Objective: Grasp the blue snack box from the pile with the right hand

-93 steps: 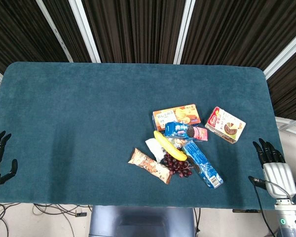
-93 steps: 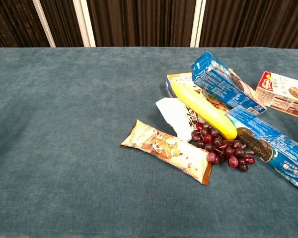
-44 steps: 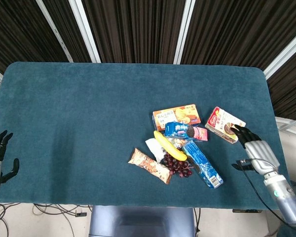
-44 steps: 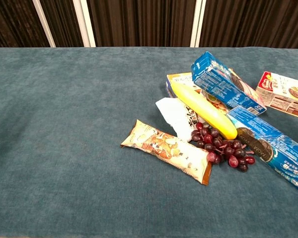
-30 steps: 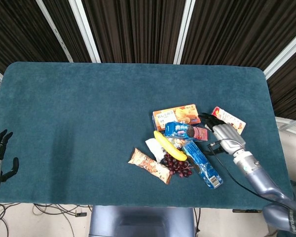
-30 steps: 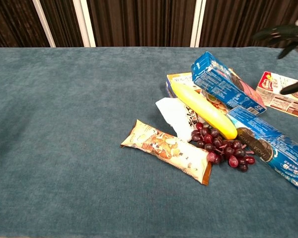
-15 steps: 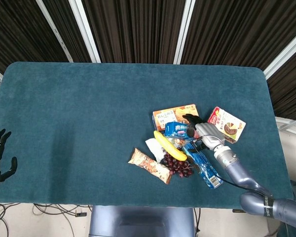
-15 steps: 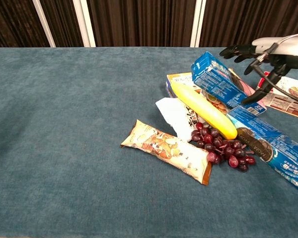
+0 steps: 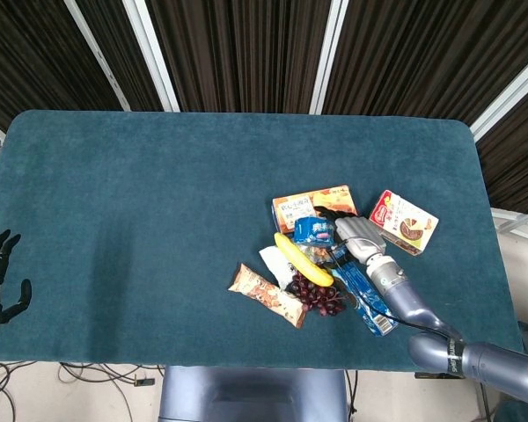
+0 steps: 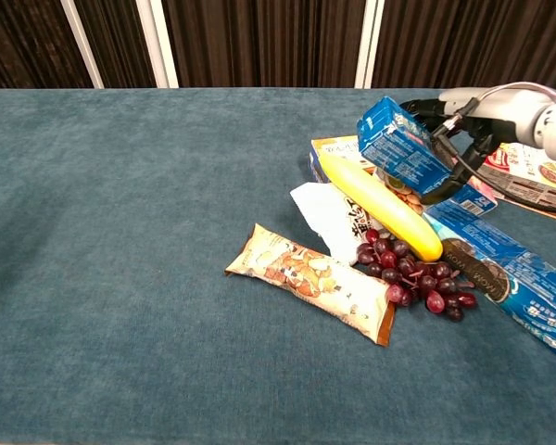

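Blue snack box [image 10: 403, 148] lies tilted on top of the pile, above the banana [image 10: 380, 208]. The right hand [image 10: 459, 125] wraps its fingers around the box, but a firm grasp I cannot confirm. Next it probably needs tightening, then lifting carefully.

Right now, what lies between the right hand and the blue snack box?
Nothing: in the chest view the right hand is already at the blue snack box, fingers curving around it.

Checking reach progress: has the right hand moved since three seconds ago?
Yes. The right hand travelled left from the table's right edge, past the red-and-white box, onto the blue snack box.
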Robot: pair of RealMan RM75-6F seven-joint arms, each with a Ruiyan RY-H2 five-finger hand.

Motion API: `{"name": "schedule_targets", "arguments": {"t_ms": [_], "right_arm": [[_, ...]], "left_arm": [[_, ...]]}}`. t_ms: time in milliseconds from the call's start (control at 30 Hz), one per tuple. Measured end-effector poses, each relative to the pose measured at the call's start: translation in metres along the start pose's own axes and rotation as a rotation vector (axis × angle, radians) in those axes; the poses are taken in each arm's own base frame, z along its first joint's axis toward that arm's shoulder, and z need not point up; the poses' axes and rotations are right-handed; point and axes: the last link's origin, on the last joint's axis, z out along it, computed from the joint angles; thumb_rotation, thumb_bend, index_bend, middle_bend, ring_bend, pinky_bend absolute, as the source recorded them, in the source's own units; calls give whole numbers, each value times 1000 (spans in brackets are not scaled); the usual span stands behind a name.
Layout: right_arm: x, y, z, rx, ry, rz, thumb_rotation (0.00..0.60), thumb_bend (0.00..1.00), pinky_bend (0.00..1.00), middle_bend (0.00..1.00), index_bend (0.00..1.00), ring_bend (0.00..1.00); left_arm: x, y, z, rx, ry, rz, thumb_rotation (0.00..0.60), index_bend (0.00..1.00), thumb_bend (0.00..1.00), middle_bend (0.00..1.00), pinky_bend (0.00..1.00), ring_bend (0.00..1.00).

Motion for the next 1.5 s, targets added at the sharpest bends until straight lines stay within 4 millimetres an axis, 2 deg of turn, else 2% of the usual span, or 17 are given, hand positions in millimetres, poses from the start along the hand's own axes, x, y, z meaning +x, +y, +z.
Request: {"name": "schedule_targets", "arguments": {"t_ms": [200, 333, 567, 833, 1033, 1500], "right_arm": [[-2, -2, 7, 2, 25, 3, 600, 274, 206, 374, 346, 338], [-1, -1, 9, -2, 33, 0, 600, 302, 244, 430, 432, 388], [3, 0, 6, 2, 64, 15, 600, 320, 253, 457, 456, 414], [17, -5, -7, 35, 91, 25, 600, 320, 253, 452, 456, 413], [36, -17, -26, 91, 131, 54, 600, 320, 253, 450, 456, 413], [104, -48, -96, 283, 277, 146, 600, 319, 253, 446, 456, 412]], "left_arm": [[0, 0, 0, 4, -2, -1, 600, 0, 526, 0, 29, 0], [0, 0, 1, 7, -4, -4, 600, 0, 526, 0, 29, 0], [0, 0, 1, 11, -8, -7, 600, 0, 526, 0, 29, 0], [0, 0, 1, 13, -8, -8, 600, 0, 526, 0, 29, 0], [0, 0, 0, 16, -7, -3, 600, 0, 526, 0, 29, 0], [-1, 0, -1, 19, -5, 2, 600, 0, 526, 0, 29, 0]]}}
